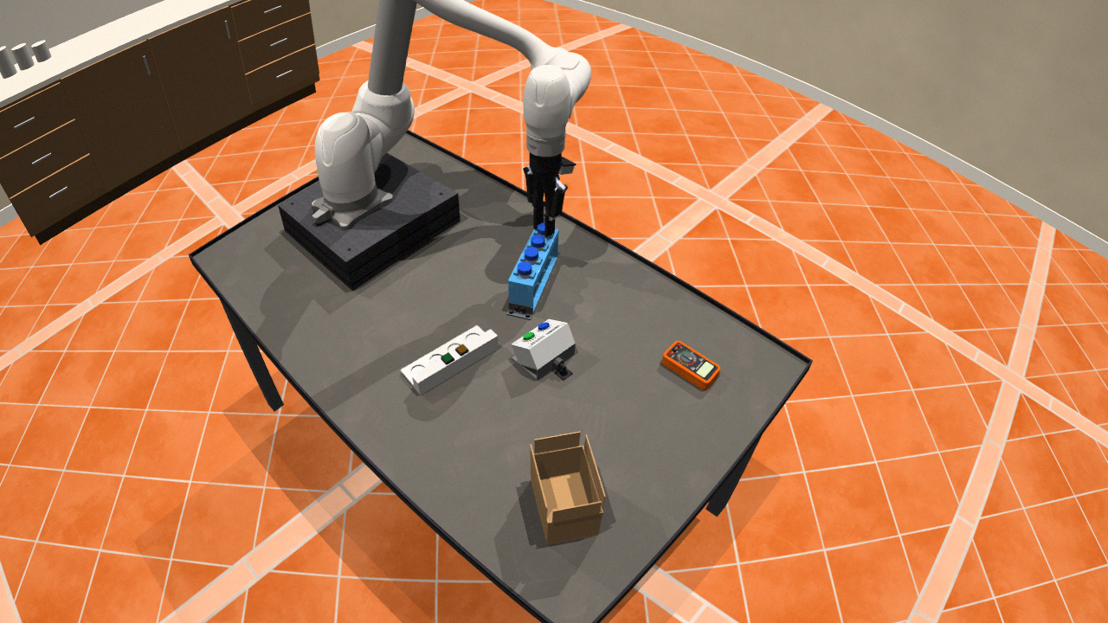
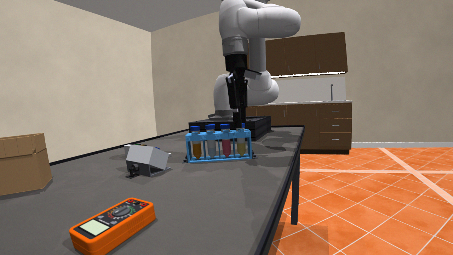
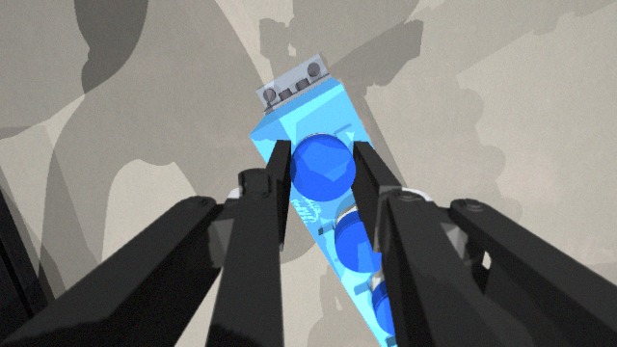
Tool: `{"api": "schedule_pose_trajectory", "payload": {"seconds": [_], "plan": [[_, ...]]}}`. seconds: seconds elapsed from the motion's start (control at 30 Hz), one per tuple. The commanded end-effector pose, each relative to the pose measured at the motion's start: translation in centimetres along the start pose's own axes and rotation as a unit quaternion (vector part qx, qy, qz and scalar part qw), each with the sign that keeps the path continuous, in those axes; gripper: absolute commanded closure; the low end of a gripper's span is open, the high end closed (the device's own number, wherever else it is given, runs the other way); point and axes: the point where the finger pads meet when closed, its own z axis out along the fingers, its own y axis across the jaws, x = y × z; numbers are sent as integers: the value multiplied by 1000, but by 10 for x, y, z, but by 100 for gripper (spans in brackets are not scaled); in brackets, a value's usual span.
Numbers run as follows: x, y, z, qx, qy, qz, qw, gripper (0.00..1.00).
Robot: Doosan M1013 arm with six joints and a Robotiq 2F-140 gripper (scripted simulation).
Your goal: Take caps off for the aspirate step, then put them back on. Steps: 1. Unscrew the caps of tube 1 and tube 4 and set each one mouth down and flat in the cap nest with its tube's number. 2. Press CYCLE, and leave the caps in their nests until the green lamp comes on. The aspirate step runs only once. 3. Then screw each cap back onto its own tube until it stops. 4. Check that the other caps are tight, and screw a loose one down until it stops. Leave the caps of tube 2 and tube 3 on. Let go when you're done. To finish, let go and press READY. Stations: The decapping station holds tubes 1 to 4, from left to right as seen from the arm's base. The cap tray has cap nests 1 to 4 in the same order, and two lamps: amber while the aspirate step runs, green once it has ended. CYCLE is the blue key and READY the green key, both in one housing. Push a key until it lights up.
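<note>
Claw [image 3: 322, 166]: I have it closed on the end tube's blue cap [image 3: 322, 169] | cap: on its tube, at the rack [image 1: 530, 285] end nearest the arm's base | cap tray [image 1: 449, 359]: nests bare.

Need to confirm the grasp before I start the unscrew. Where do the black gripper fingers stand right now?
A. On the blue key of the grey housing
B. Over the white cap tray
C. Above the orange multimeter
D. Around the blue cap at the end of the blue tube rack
D: in the wrist view the black fingers flank the end blue cap of the blue tube rack, pads against its sides.
</note>
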Motion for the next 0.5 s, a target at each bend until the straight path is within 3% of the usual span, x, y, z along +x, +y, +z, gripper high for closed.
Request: {"api": "schedule_pose_trajectory", "payload": {"seconds": [0.0,0.13,0.27,0.47], "plan": [[0,0,-1,0,0,0,1000,70],[0,0,-1,0,0,0,1000,70],[0,0,-1,-1,0,-100,995,70],[0,0,-1,-1,0,-247,969,70]]}}
